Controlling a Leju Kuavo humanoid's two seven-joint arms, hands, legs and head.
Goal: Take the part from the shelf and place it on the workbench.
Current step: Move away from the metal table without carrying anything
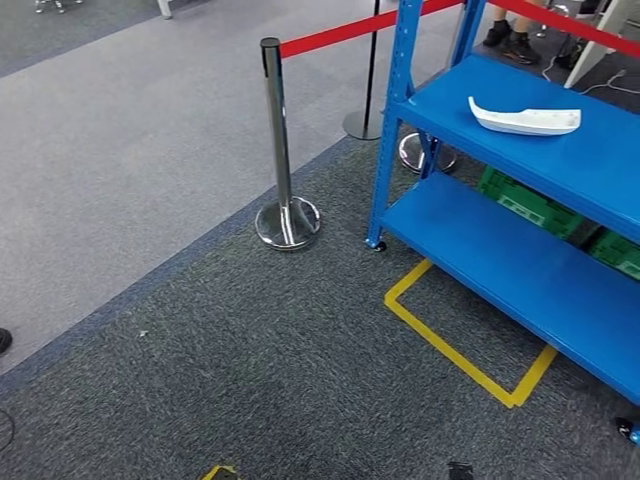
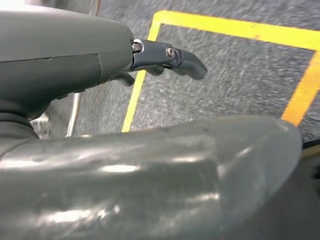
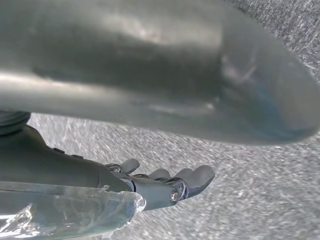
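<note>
Head view: we look down at grey carpet, with the blue shelf point(image 1: 528, 150) at the far right and the white part point(image 1: 526, 119) lying flat on its upper board, well apart from us.
Left hand point(image 2: 113, 65): we see it hanging over the floor and the yellow floor tape point(image 2: 226, 25), fingers extended, holding nothing.
Right hand point(image 3: 151, 187): fingers reach out over bare carpet with nothing in them; something clear and glossy sits beside the wrist, possibly a cover, we cannot tell.
Stage: we judge the approach is not finished; the part is untouched.
Nearby: a chrome post point(image 1: 281, 150) with a red belt point(image 1: 340, 35) stands left of the shelf.
Risk: walking in off-line could clip the post or the shelf upright; stopping short would mean an overstretched reach that nudges the part farther back.
</note>
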